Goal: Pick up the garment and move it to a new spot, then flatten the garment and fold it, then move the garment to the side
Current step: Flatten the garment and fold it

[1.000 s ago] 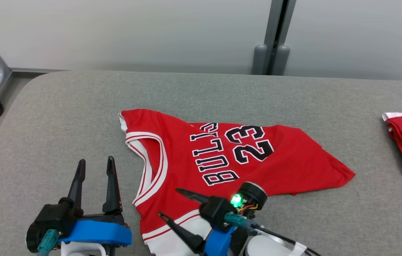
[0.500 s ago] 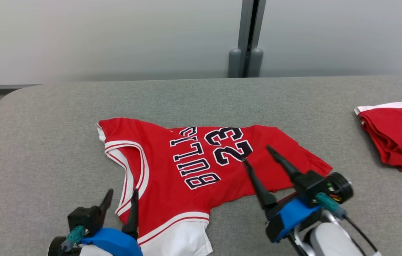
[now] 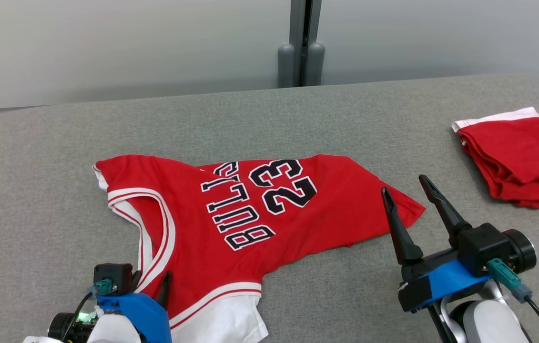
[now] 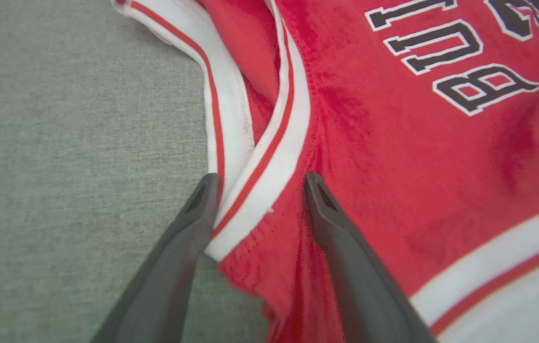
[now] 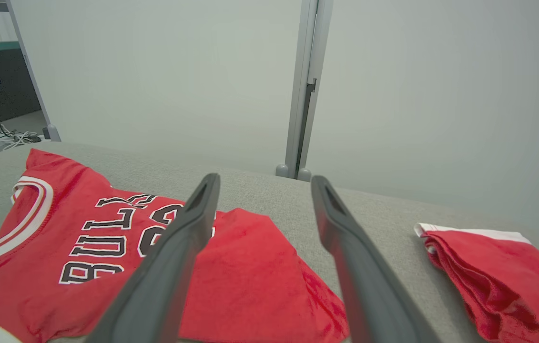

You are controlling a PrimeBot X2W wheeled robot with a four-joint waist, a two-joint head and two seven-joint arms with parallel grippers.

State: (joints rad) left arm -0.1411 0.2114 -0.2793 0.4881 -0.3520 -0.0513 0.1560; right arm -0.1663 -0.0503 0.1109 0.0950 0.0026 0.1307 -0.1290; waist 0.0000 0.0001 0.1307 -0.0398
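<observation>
A red basketball jersey (image 3: 231,214) with white trim and black lettering lies spread but creased on the grey padded table (image 3: 298,114). My left gripper (image 3: 150,281) is low at the jersey's near left edge. In the left wrist view it (image 4: 260,178) stands open, its fingers either side of the white-and-red trim of the jersey (image 4: 393,157). My right gripper (image 3: 405,185) is open above the table, just right of the jersey's right corner. In the right wrist view that gripper (image 5: 264,177) holds nothing, with the jersey (image 5: 107,247) to its lower left.
A second red garment (image 3: 517,157), folded with a white band, lies at the table's right side, also in the right wrist view (image 5: 498,271). A grey post (image 3: 300,47) stands against the pale wall behind the table.
The head camera has turned right, shifting the scene left. My right gripper swung from the jersey's near hem to beyond its right corner. My left gripper moved in and down onto the trim.
</observation>
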